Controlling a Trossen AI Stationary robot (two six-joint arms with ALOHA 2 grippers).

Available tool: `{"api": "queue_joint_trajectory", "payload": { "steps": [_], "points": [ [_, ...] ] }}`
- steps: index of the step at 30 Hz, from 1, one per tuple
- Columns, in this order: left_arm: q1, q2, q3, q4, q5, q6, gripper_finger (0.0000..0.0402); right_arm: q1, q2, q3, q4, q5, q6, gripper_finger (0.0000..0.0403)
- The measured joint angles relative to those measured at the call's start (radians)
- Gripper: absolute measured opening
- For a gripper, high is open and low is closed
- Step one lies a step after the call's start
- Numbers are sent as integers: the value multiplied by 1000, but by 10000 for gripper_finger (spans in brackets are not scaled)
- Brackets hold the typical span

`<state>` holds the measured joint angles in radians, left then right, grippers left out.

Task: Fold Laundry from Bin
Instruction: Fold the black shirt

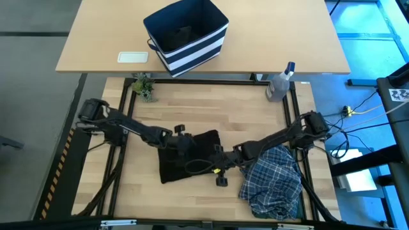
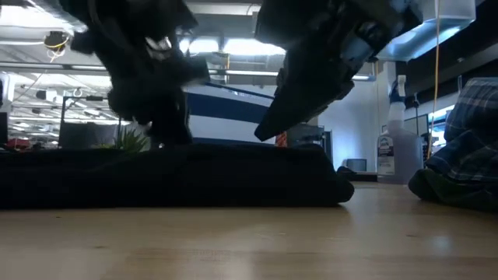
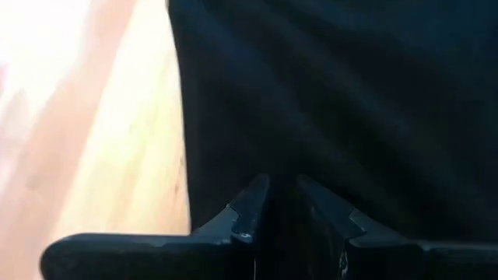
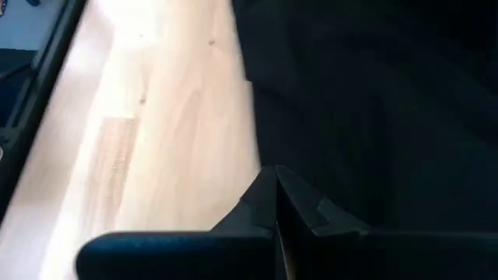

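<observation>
A black garment (image 1: pixel 188 158) lies spread flat on the wooden table (image 1: pixel 211 115), in the middle. My left gripper (image 1: pixel 181 143) comes in from the left and slants down onto it, slightly open. My right gripper (image 1: pixel 215 156) comes from the right, its shut fingertips (image 4: pixel 276 177) at an edge of the black garment (image 4: pixel 373 117). A blue-and-white plaid shirt (image 1: pixel 273 180) lies crumpled at the near right. The striped navy bin (image 1: pixel 186 35) stands on the far table. My left gripper holds nothing between its two fingers, which stand a narrow gap apart and slant down from the table's left. The garment under the gripper lies flat on the table (image 2: pixel 167 152). One layer or several, I cannot tell. My right gripper slants down from the table's right with its shut tips beside the garment's edge (image 4: pixel 258 159). Whether they touch or hold the cloth, I cannot tell.
A clear spray bottle (image 1: pixel 279 83) stands at the table's far right corner and a small green plant (image 1: pixel 144 87) at the far left. A white flat thing (image 1: pixel 132 57) lies beside the bin. Bare wood shows along the table's far side and near left.
</observation>
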<state>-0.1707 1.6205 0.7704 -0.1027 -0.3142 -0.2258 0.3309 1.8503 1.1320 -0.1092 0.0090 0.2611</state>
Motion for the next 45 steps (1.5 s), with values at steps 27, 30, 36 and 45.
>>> {"api": "queue_joint_trajectory", "payload": {
  "steps": [27, 30, 36, 45],
  "points": [
    [126, 111, -1, 77, -52, 80, 59, 82, 116, 1, -79, -14, 133, 0],
    [129, 111, -1, 70, -72, 80, 59, 88, 116, 1, -80, -17, 150, 0],
    [106, 61, -2, 51, -72, 83, 59, 90, 95, -3, -86, -27, 141, 0],
    [-5, -176, -2, -47, -170, 58, 59, 75, -2, -2, -71, 146, 90, 0]
  ]
}}
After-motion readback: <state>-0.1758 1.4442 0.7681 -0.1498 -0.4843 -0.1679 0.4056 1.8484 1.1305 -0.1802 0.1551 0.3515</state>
